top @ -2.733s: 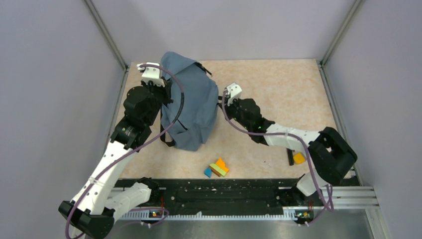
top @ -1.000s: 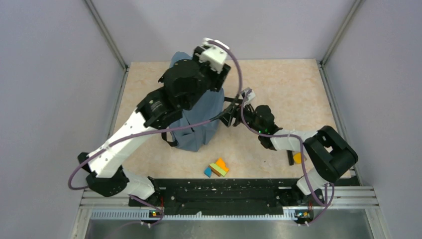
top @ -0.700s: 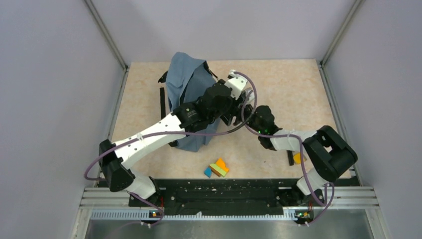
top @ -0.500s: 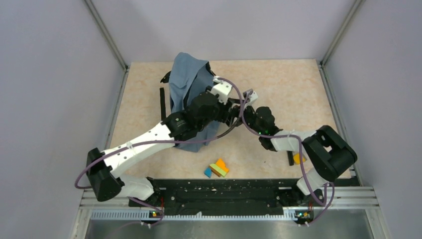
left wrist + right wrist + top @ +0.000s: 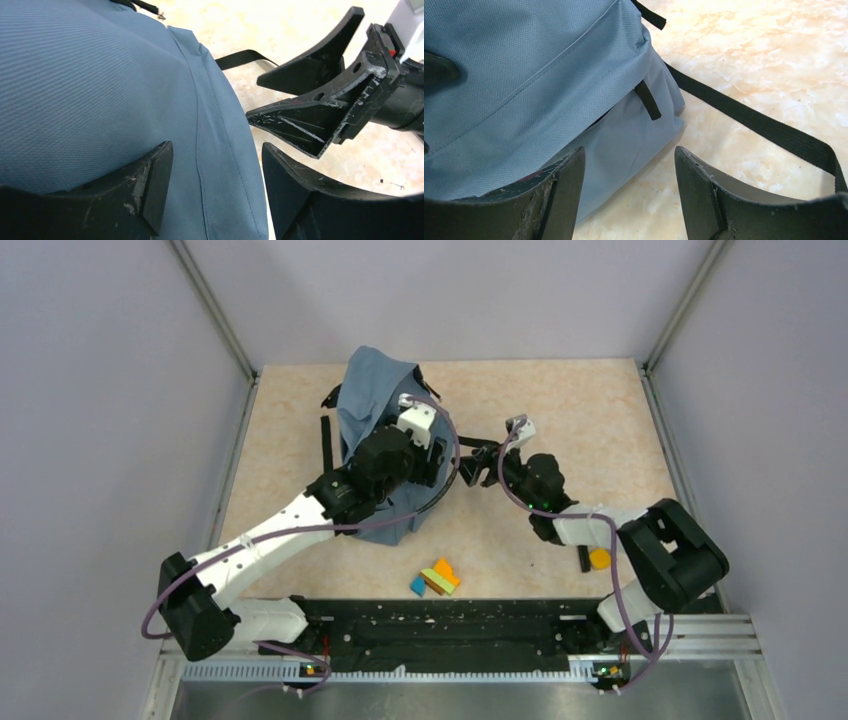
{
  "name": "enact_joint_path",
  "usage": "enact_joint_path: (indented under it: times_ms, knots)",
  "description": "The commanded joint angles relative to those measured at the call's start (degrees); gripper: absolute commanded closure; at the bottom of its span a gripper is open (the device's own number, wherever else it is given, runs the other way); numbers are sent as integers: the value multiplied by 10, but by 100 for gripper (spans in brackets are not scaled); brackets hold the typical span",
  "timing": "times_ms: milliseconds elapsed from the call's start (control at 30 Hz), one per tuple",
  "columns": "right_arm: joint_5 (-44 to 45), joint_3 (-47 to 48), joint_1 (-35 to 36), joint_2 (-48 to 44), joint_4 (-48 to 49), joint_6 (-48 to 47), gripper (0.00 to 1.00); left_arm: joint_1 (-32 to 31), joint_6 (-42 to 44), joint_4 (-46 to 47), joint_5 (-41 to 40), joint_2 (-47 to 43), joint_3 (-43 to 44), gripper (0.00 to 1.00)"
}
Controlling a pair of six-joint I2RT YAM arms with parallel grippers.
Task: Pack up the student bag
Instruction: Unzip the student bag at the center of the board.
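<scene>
Left wrist view showed the left gripper (image 5: 216, 150) spread and empty over an edge of the student bag (image 5: 100, 90). The right gripper (image 5: 629, 152), also apart, gripped nothing; the bag sat toward the far-left corner of the table (image 5: 580, 410).

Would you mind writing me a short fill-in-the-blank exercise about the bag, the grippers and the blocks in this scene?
1. The student bag is made of ______ fabric.
2. The jaws of the left gripper and the right gripper are both ______.
3. The long strap beside the bag is ______ in colour.
4. The coloured blocks lie on the ______, not in the bag.

Missing words: blue; open; black; table.
</scene>
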Motion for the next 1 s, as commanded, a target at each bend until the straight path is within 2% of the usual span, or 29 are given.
enact_joint_path:
  times_ms: [0, 333, 467, 600, 700, 800, 900, 967]
  knots:
    - [-14, 34, -7, -3, 24, -22, 35, 5, 43, -16, 37, 10, 3, 28]
    - [-68, 116, -10, 36, 0, -28, 36, 3, 102, -54, 35, 38, 20, 21]
    - [-88, 153, -10, 59, -29, -25, 37, -2, 104, -72, -13, 64, 37, 21]
    - [-86, 163, -10, 74, -40, -25, 38, -13, 103, -100, -94, 96, 58, 22]
    - [-69, 158, -10, 69, -57, -27, 38, -16, 87, -122, -166, 112, 70, 28]
    - [-42, 155, -10, 56, -100, -37, 38, -17, 73, -146, -215, 128, 83, 44]
    - [-20, 149, -10, 45, -135, -41, 38, -18, 66, -154, -222, 134, 84, 54]
    - [-16, 148, -10, 42, -153, -41, 38, -18, 67, -151, -218, 131, 82, 58]
